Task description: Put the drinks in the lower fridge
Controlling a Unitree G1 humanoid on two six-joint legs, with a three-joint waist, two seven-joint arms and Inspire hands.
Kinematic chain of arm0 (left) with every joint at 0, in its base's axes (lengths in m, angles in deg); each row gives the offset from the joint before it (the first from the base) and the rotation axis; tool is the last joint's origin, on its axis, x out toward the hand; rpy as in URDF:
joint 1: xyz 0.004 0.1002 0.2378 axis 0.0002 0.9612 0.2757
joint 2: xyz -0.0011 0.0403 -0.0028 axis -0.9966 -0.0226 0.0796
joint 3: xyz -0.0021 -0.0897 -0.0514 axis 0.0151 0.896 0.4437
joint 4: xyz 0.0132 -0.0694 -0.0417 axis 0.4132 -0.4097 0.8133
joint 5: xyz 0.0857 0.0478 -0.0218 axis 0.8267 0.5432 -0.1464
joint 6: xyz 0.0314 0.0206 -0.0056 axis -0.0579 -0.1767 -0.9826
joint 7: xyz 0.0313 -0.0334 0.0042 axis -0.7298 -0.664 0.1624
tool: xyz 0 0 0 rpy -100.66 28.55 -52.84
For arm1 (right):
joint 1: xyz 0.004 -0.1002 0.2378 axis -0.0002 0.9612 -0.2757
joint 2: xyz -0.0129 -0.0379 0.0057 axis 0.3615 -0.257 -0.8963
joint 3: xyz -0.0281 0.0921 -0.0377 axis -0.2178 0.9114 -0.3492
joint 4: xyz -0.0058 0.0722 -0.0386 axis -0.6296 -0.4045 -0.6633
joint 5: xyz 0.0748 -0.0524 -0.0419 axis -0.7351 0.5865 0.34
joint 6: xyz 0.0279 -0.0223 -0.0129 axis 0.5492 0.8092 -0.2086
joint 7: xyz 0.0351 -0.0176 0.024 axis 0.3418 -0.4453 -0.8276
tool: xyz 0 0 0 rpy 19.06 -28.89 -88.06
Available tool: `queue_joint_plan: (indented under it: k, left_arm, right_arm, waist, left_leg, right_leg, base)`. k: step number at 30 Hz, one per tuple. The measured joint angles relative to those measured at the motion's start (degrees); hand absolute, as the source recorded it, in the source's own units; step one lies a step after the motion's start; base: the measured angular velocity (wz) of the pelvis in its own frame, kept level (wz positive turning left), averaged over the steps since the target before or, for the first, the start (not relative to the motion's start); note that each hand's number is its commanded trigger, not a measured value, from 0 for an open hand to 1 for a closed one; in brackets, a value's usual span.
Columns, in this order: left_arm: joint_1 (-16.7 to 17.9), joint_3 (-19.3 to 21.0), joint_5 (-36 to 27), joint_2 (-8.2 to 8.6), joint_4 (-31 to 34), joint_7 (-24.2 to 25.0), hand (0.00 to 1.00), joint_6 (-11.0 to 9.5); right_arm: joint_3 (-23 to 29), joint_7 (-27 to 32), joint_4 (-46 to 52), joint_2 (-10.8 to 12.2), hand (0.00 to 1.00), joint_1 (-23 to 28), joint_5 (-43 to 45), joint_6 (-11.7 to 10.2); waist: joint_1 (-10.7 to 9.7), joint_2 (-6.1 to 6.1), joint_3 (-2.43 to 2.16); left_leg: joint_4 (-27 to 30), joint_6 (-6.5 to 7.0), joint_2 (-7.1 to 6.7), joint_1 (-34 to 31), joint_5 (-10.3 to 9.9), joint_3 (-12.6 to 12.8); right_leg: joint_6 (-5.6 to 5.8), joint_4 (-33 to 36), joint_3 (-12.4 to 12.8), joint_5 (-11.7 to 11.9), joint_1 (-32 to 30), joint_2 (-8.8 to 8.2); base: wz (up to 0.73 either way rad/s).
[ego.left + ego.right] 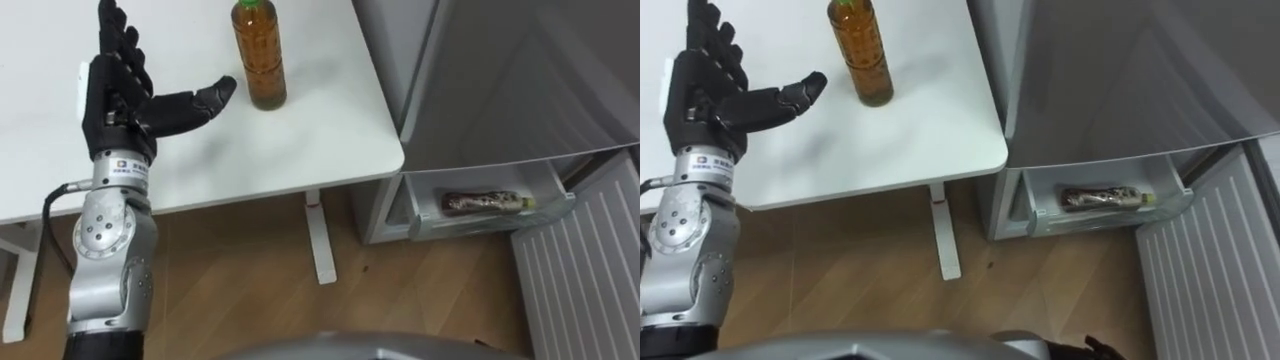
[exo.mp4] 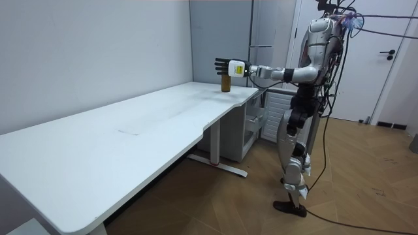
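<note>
A bottle of amber drink (image 1: pixel 259 55) with a green cap stands upright on the white table (image 1: pixel 300 140), close to its right end. My left hand (image 1: pixel 120 85) hovers over the table just left of the bottle, open, with fingers straight and the thumb stretched toward the bottle across a small gap. In the room view I stand by the table's end with that left hand (image 2: pixel 225 65) held out at the bottle (image 2: pixel 226 83). A second, dark bottle (image 1: pixel 485 202) lies on its side in the lower fridge's pulled-out drawer (image 1: pixel 430 225).
The grey fridge (image 1: pixel 500 80) stands right of the table, touching its end. The lower door (image 1: pixel 590 270), white and ribbed inside, hangs open at the lower right. A white table leg (image 1: pixel 320 240) stands on the wooden floor (image 1: pixel 230 270) between me and the fridge.
</note>
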Motion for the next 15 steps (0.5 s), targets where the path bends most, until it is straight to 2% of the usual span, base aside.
queue_joint_plan:
  k: [3,7,9,11,15]
  left_arm:
    - [-0.97,0.11,-1.73,-0.09,-1.76,-0.13,0.00,0.34]
    - [-4.09,0.73,-1.80,-0.17,-4.23,-1.35,0.00,1.41]
    - [-4.90,0.68,-1.73,-0.57,-4.79,-1.76,0.00,1.45]
    - [-7.24,0.64,-1.99,-0.73,-8.22,-2.01,0.00,1.48]
    - [-9.34,0.63,-2.04,-0.83,-10.94,-2.67,0.00,1.51]
  right_arm:
    - [0.00,0.04,0.00,0.04,0.00,0.10,0.00,-0.01]
    - [0.09,0.00,0.02,0.05,0.00,0.08,0.36,0.68]
    - [0.04,0.00,0.14,-0.11,0.00,0.04,0.67,1.32]
    - [0.05,0.05,0.28,-0.39,0.00,0.09,1.55,1.96]
    - [0.03,0.15,0.30,-0.54,0.00,0.10,2.39,2.24]
  waist:
    - [-0.13,-0.02,0.01]
    - [-0.48,-0.04,0.07]
    - [-1.18,0.13,0.13]
    - [-1.41,0.52,0.22]
    - [-1.96,0.75,0.33]
  left_leg:
    - [0.00,0.00,0.02,0.21,0.00,0.32]
    - [-0.16,-0.01,0.21,0.19,-0.02,1.14]
    - [-0.44,-0.05,0.24,0.33,-0.04,1.31]
    - [-0.79,-0.06,0.27,0.57,-0.05,1.59]
    - [-0.87,-0.08,0.34,0.64,-0.06,1.99]
  right_leg:
    - [0.01,0.00,0.48,0.00,-0.02,0.02]
    - [-0.04,0.02,1.02,0.15,-0.26,0.21]
    - [-0.06,0.03,1.17,0.18,-0.29,0.29]
    - [-0.06,0.13,1.58,0.18,-0.04,0.37]
    - [-0.07,0.17,2.66,0.19,-0.24,0.54]
  base:
    - [-0.08]
    - [-0.07]
    - [-0.04]
    - [-0.11]
    - [-0.09]
